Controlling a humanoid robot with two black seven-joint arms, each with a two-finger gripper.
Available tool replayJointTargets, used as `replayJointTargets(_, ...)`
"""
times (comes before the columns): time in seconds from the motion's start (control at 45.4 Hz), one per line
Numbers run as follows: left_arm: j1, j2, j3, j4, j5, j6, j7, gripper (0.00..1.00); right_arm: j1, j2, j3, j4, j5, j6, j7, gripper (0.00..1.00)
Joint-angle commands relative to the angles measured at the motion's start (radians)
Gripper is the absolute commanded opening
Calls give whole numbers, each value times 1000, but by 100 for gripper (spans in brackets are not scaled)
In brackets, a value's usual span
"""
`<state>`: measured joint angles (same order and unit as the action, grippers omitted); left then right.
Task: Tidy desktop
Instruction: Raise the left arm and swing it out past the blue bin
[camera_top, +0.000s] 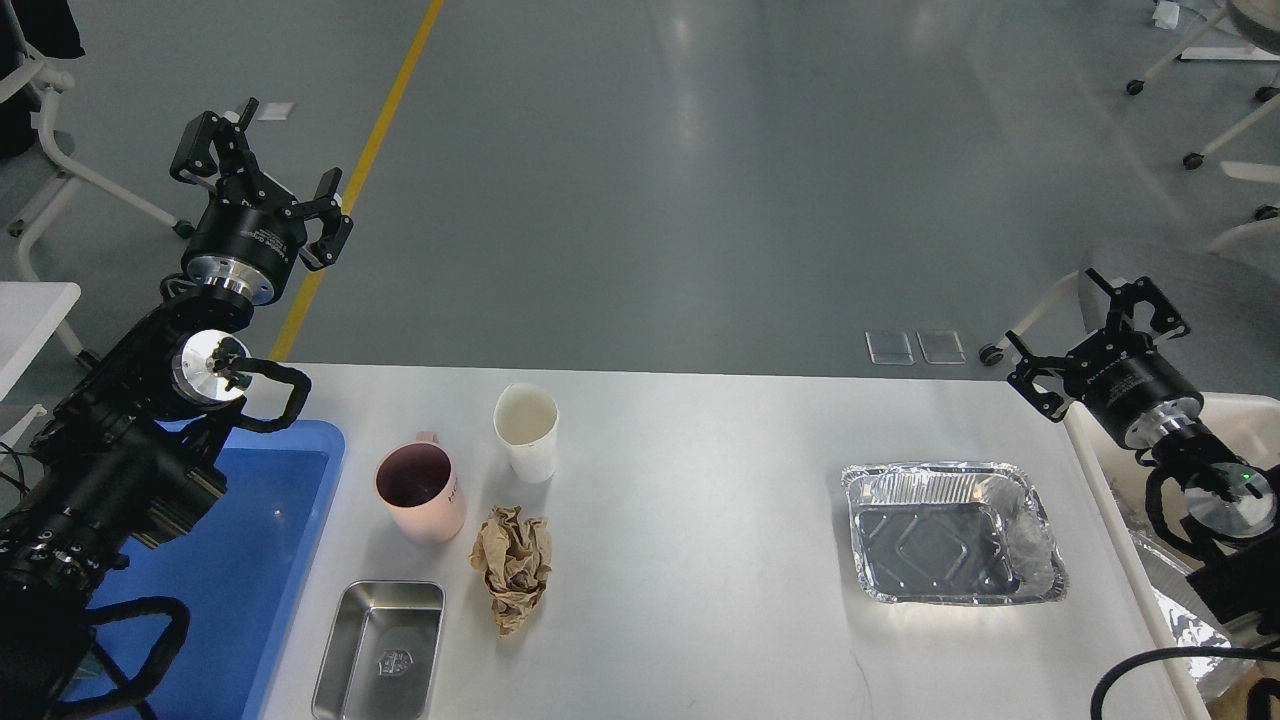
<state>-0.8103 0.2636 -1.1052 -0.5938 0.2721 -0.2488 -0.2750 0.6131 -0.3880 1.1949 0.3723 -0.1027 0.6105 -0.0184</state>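
The white-grey desktop (690, 560) fills the lower half of the head view. On it stand a pink mug (421, 491), a white paper cup (527, 430), a crumpled brown paper ball (513, 565), a small steel tray (382, 650) and a foil tray (950, 532). My left gripper (258, 172) is open and empty, raised beyond the desk's far left corner. My right gripper (1095, 328) is open and empty, above the desk's far right corner.
A blue plastic tray (250, 560) lies at the desk's left edge, partly under my left arm. A cream bin (1110, 500) holding crumpled foil stands at the right edge. Wheeled chair bases stand on the floor at far left and far right.
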Motion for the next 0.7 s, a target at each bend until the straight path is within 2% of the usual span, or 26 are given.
replayJointTargets(0.0,-4,29,37,0,-1,-26,0,98,-1,-2,2,2,1,0,0,100)
replayJointTargets(0.198,-26,55,68,0,56,-46,-4,97,-1,-2,3,4,1,0,0,100)
replayJointTargets(0.33,-52,92,102,-8,225,-32,-6,97,-1,-2,5,4,1,0,2,100)
replayJointTargets(0.396,-64,106,122,-37,275,3,-3,97,-3,-2,6,5,1,2,2,100)
replayJointTargets(0.462,-81,126,201,-54,329,54,5,97,-3,-2,6,5,1,2,2,100)
replayJointTargets(0.572,-138,149,427,-58,357,72,13,97,-3,-2,8,5,1,2,2,100)
replayJointTargets(0.682,-170,190,593,-84,357,60,59,97,-3,-3,8,7,3,3,2,100)
